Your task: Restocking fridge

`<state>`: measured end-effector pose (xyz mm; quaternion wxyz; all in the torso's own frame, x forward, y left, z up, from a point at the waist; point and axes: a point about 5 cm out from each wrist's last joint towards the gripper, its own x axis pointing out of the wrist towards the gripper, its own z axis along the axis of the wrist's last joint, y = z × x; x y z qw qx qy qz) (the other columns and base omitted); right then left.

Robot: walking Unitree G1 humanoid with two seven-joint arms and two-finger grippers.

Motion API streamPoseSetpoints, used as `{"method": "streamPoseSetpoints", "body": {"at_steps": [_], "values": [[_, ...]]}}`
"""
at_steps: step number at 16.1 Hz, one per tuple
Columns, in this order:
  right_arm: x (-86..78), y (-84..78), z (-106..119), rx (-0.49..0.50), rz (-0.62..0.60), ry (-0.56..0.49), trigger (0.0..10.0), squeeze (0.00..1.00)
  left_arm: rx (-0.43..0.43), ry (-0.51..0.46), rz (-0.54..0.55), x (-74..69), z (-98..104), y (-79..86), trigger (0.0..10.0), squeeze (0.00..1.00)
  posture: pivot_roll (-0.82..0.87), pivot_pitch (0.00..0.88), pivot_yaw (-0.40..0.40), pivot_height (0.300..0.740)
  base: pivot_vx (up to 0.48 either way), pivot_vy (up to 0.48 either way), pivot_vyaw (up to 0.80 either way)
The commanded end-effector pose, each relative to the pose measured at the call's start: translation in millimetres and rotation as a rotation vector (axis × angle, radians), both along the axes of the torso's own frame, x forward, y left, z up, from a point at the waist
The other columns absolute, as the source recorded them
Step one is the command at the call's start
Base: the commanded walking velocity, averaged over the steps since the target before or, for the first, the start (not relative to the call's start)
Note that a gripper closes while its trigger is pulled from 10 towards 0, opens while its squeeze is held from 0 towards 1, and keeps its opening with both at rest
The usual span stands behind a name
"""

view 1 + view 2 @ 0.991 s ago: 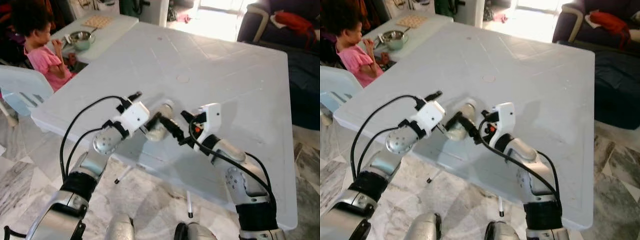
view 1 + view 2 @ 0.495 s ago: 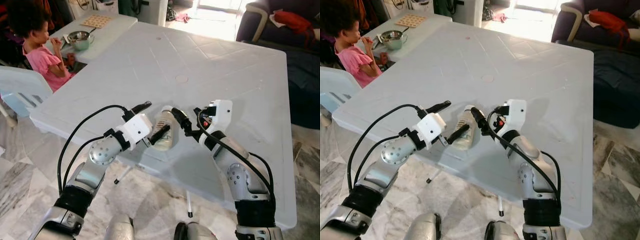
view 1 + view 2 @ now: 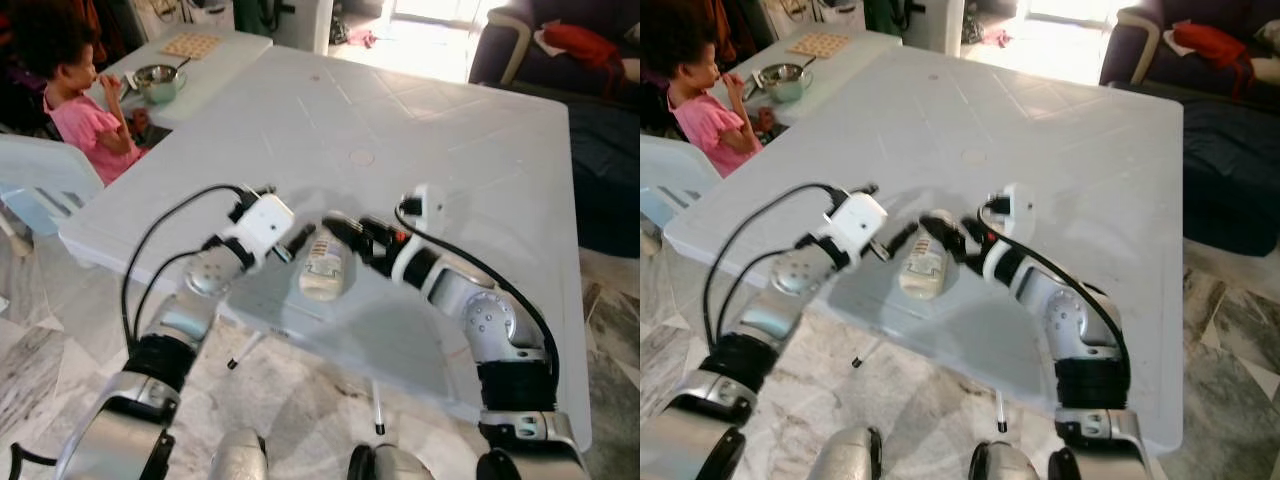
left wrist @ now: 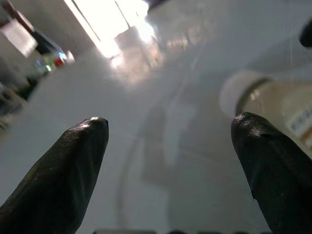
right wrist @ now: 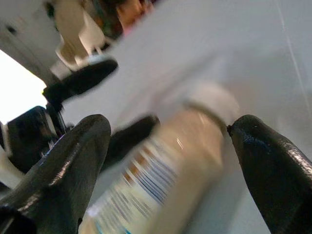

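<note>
A small bottle (image 3: 322,265) with a pale cap and a printed label lies on its side near the front edge of the white table (image 3: 450,130). My left gripper (image 3: 293,243) is open just left of it. In the left wrist view the bottle (image 4: 278,105) lies beside one finger, outside the gap. My right gripper (image 3: 350,235) is open at the bottle's far right end. In the right wrist view the bottle (image 5: 165,165) lies between the wide-spread fingers (image 5: 73,161), with its neck close by the right finger. The picture is blurred by motion.
A person (image 3: 70,80) in pink sits at the far left by a small table (image 3: 215,45) with a metal bowl (image 3: 160,75). A pale blue chair (image 3: 45,180) stands left of my table. A dark sofa (image 3: 600,100) is at the right. Marble floor lies below the front edge.
The left gripper has stayed in about the same place. The right gripper has shifted a little beside the cap end. The bottle has turned to lie lengthwise.
</note>
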<state>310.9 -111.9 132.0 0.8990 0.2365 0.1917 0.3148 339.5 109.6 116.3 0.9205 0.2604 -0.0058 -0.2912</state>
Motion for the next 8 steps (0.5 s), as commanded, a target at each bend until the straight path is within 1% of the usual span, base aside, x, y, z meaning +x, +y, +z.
{"method": "streamPoseSetpoints", "body": {"at_steps": [1, 2, 4, 5, 7, 8], "values": [[0.7, 0.8, -3, -0.021, 0.002, 0.03, 10.0, 0.0, 0.045, 0.004, -0.018, 3.2, 2, -3.1, 10.0, 0.0, 0.09, 0.046, -0.004, 0.74, 0.0, 0.0, 0.0], [1.8, -1.2, -7, -0.043, -0.026, 0.058, 10.0, 0.0, 0.057, 0.015, -0.024, 2.7, 0, -4.5, 10.0, 0.0, 0.09, 0.046, -0.004, 0.74, 0.0, 0.0, 0.0], [2.2, -3.3, -14, -0.073, -0.063, 0.091, 10.0, 0.0, 0.052, 0.035, -0.052, -0.5, -3, -8.4, 10.0, 0.0, 0.09, 0.046, -0.003, 0.74, 0.0, 0.0, 0.0], [2.2, -2.1, -18, -0.079, -0.068, 0.105, 10.0, 0.0, 0.026, 0.048, -0.079, -3.5, -5, -12.5, 10.0, 0.0, 0.09, 0.046, -0.003, 0.74, 0.0, 0.0, 0.0], [4.3, 2.5, -17, -0.028, -0.073, 0.129, 10.0, 0.0, -0.031, 0.068, -0.083, -3.8, -4, -16.4, 10.0, 0.0, 0.09, 0.045, -0.005, 0.74, 0.0, 0.0, 0.0], [6.8, 8.4, -12, 0.035, -0.066, 0.131, 10.0, 0.0, -0.094, 0.085, -0.075, -2.7, -1, -19.2, 10.0, 0.0, 0.1, 0.045, -0.007, 0.74, 0.0, 0.0, 0.0]]}}
